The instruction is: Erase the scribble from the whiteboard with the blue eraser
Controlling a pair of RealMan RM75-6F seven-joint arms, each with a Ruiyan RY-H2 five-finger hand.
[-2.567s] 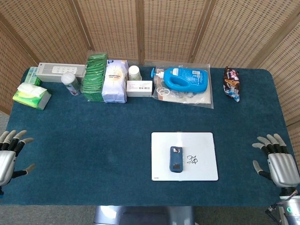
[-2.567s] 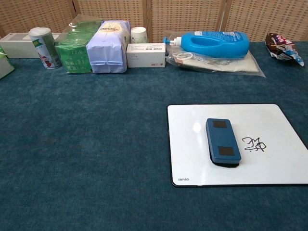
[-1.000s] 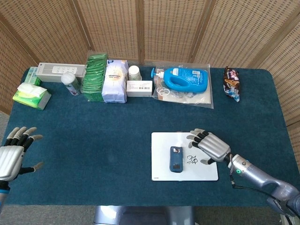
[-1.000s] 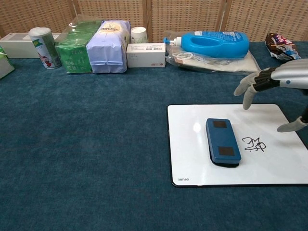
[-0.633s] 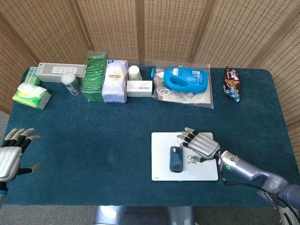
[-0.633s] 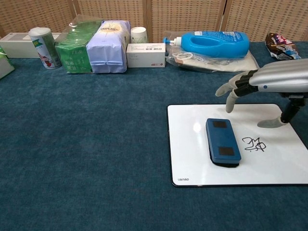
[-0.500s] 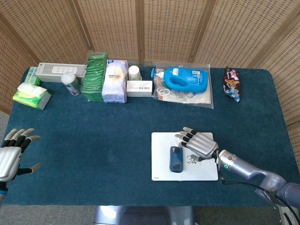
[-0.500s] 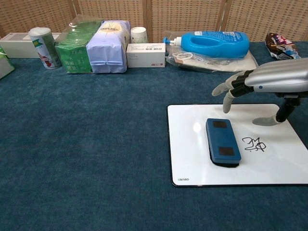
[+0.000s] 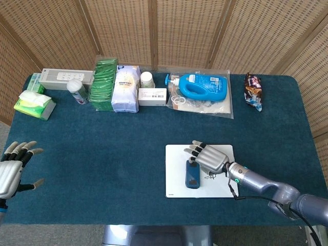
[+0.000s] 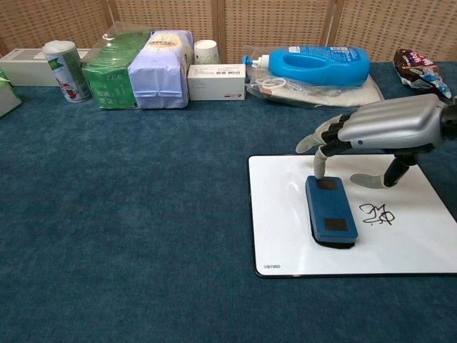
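My right hand [image 10: 378, 130] hovers spread over the far end of the flat blue rectangular eraser [image 10: 330, 210], holding nothing; whether a fingertip [image 10: 318, 168] meets it I cannot tell. The eraser lies on the white rectangular whiteboard [image 10: 414, 236] (small maker's print at its near-left corner, unreadable), just left of the black scribble [image 10: 376, 213]. My left hand [image 9: 11, 168] hangs splayed and empty at the blue cloth-covered table [image 9: 102, 143]'s near-left edge.
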